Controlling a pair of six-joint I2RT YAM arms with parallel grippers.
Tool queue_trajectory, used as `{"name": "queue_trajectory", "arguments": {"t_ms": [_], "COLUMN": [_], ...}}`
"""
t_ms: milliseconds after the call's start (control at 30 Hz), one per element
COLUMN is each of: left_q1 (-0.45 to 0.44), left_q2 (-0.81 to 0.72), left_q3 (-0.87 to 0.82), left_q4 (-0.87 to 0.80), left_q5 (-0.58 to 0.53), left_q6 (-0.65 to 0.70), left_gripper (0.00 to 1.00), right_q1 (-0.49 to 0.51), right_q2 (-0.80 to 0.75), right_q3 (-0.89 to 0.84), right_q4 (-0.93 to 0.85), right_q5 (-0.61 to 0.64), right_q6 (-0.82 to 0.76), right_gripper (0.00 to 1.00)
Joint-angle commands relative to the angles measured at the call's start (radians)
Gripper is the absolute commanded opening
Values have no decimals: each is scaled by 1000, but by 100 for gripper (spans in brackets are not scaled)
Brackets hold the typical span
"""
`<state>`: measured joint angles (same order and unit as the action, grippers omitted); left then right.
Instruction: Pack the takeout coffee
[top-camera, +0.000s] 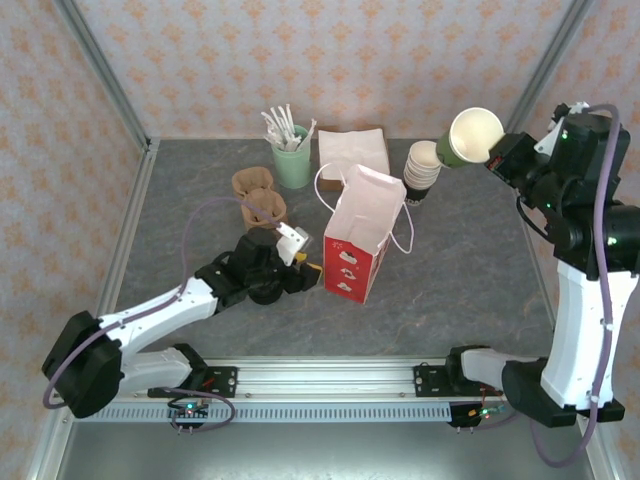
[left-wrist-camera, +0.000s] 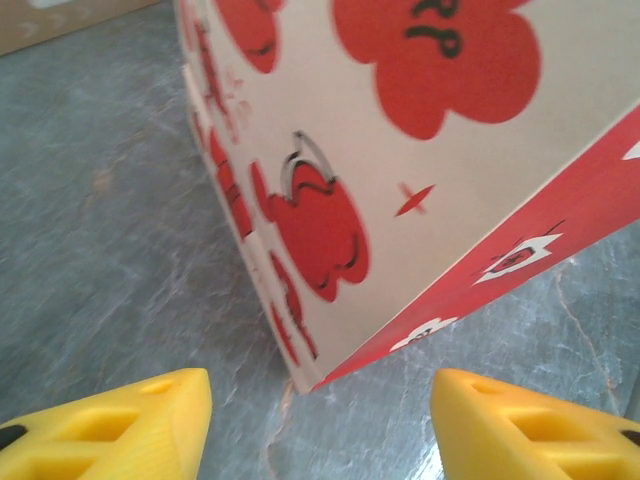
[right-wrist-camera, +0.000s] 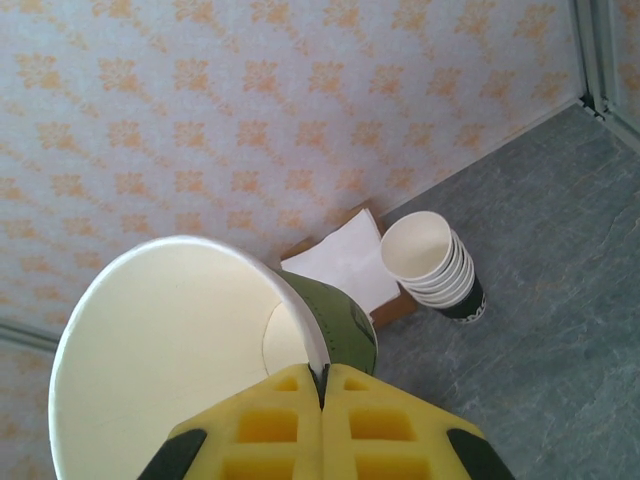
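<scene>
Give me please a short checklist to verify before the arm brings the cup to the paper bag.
1. Grip on cup: the right gripper is shut on the rim of the cup. Ok.
2. Lid: the cup mouth is open, no lid on it. Ok.
3. The bag stands upright, top open. Ok.
4. Bag steadied: the left gripper is open, one finger on each side of the bag's bottom corner, not clamping. Not ok.
5. Cup over bag: it hangs off to the right, near the stack of cups. Not ok.
6. Free room inside bag: it looks empty. Ok.
</scene>
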<state>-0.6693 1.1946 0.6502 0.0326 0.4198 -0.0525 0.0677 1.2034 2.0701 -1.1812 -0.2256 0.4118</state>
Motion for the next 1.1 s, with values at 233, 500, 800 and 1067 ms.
{"name": "queue_trajectory", "arguments": {"t_ms": [233, 500, 800, 1067], "left_q1": [-83, -105, -169, -212], "left_q2": [216, 370, 543, 613], "left_q3": [118, 187, 345, 428], "left_q4": [218, 332, 363, 367], "left_q5": [60, 68, 78, 82], "left_q6": [14, -49, -79, -109], "left_gripper": [43, 42, 42, 42], "right_q1": [7, 7, 8, 7], "right_q2": [-14, -14, -14, -14], "right_q3": [99, 190, 205, 262], "right_q4": [-110, -158, -178, -187], "right_q5": [-79, -86, -79, -163], "right_q6": [18, 20, 21, 30], "right_gripper": [0, 0, 0, 0]}}
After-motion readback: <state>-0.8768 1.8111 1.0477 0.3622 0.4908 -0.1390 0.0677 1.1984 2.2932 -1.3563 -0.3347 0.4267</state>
